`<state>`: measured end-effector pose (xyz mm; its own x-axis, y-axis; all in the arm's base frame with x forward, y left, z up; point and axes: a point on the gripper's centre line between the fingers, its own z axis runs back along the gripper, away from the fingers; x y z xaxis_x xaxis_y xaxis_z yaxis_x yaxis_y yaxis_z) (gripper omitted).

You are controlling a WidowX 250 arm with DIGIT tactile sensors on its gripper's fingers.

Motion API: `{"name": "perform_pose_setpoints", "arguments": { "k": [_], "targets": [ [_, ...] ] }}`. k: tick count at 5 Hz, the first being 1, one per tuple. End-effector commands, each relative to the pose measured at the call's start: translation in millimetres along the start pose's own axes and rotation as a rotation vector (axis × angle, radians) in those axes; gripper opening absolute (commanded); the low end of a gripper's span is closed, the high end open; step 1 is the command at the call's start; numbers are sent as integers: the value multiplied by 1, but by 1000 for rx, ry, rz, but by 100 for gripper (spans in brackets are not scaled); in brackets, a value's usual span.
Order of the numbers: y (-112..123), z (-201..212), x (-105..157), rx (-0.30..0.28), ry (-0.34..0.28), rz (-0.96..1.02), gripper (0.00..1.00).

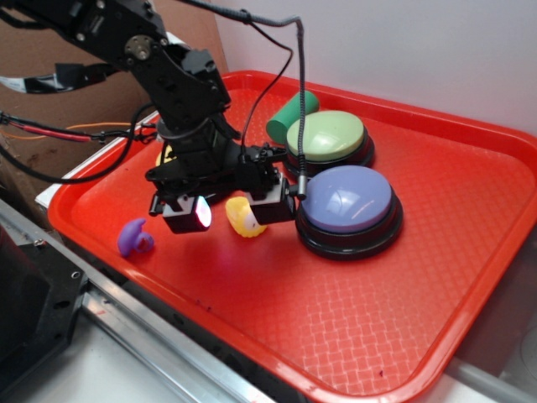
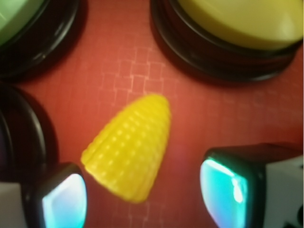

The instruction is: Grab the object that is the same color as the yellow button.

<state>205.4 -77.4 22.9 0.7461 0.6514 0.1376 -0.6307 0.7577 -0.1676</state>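
Note:
The object, a small yellow ridged corn-cob toy (image 1: 243,217) (image 2: 130,147), lies on the red tray (image 1: 436,277). My gripper (image 1: 231,211) (image 2: 147,197) is open and low over the tray. One finger stands on each side of the toy's wide end, and neither pad touches it. In the wrist view the yellow button (image 2: 242,21) sits just beyond the toy at the top right. In the exterior view the arm hides nearly all of this button; only a yellow sliver (image 1: 163,156) shows.
A purple-domed button (image 1: 348,208) sits close to the right finger. A green-domed button (image 1: 325,138) and a green cylinder (image 1: 292,116) lie behind it. A small purple toy (image 1: 134,238) lies near the tray's left rim.

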Motion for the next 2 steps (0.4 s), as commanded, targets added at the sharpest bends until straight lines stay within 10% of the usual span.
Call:
{"name": "perform_pose_setpoints", "arguments": {
  "k": [1,2],
  "targets": [
    [-8,-1,18,-36,-18,8,100],
    [-5,-7,24,-36,-10,27,100]
  ]
}}
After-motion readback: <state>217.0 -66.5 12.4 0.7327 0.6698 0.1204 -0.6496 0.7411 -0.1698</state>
